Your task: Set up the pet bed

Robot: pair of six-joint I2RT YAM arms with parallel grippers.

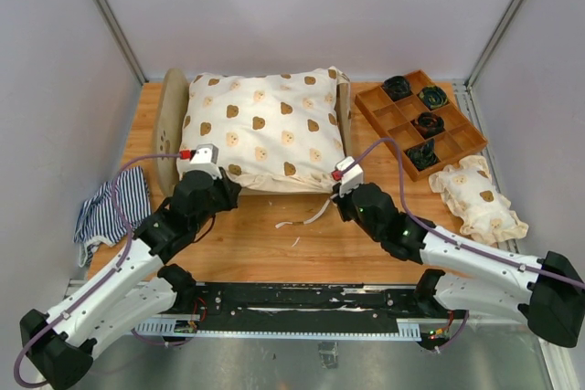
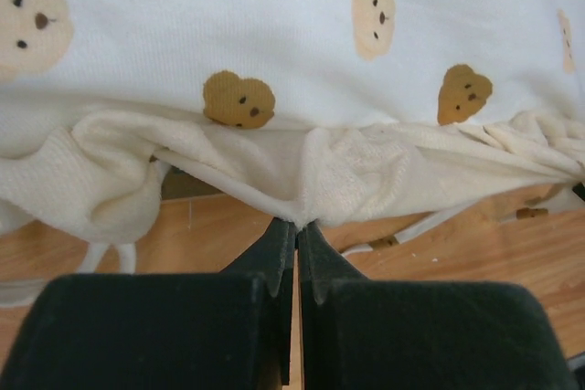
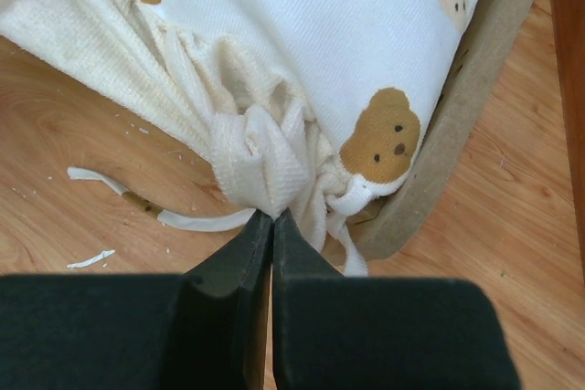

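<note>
The pet bed (image 1: 168, 123) lies at the back of the table, its plywood frame (image 3: 475, 107) showing at the left end and the near right corner. A cream cover printed with bear faces (image 1: 265, 130) lies over it. My left gripper (image 1: 219, 180) is at the near left edge of the bed, shut (image 2: 297, 224) on the cover's bunched cream hem (image 2: 347, 175). My right gripper (image 1: 331, 187) is at the near right corner, shut (image 3: 272, 214) on a gathered fold of the cover (image 3: 256, 157) just outside the frame.
A brown compartment tray (image 1: 462, 143) with dark bundles stands at the back right. A small bear-print pillow (image 1: 480, 198) lies in front of it. A striped cloth (image 1: 114, 207) lies at the left edge. Loose white ties (image 1: 306, 216) trail on the wood between my grippers.
</note>
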